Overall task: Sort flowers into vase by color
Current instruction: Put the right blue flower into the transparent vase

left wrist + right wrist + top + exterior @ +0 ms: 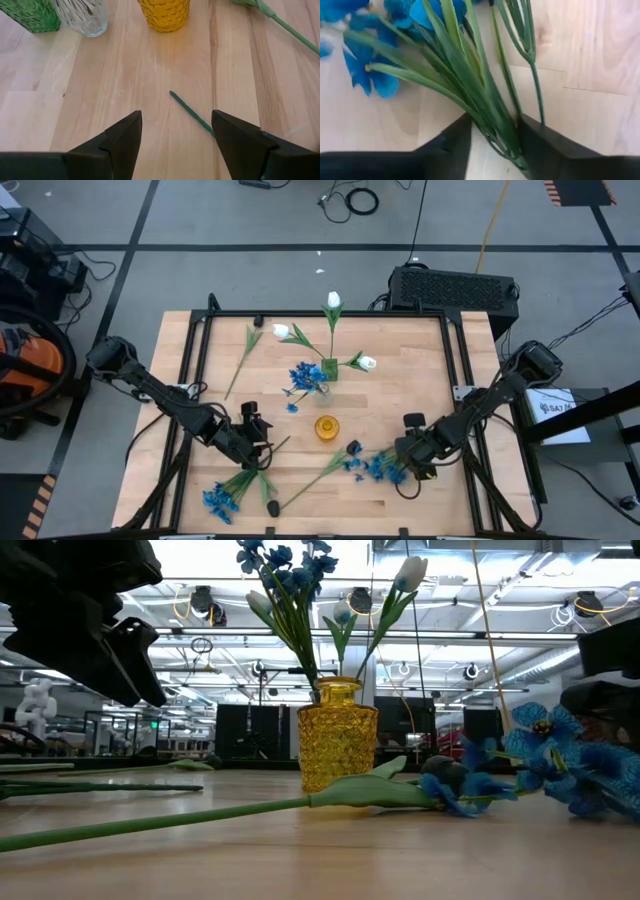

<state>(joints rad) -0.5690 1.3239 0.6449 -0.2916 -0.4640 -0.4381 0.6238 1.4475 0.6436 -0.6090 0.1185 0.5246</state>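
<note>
My right gripper (413,463) is near the table's near-right part, closing on a bright-blue flower bunch (380,468). My left gripper (176,131) is open above the near-left part, and a thin green stem end (192,115) lies on the wood between its fingers. A dark-bud flower (315,475) lies flat before the yellow vase (326,426). Another blue bunch (222,498) lies by the near edge. The green vase (329,368) holds white tulips, and the clear vase (312,383) holds blue flowers. My right gripper is closing on the blue bunch at its bundled green stems and leaves (492,131), near the stem end, between its two fingers (454,145). The fingers lie across the stems. The blue blossoms (565,762) rest low on the table top.
The three vases stand close together at mid-table. Loose stems cross the near half of the table. A raised dark frame (195,350) borders the wooden top, a black box (452,288) sits behind the far edge, and cables lie on the floor beyond.
</note>
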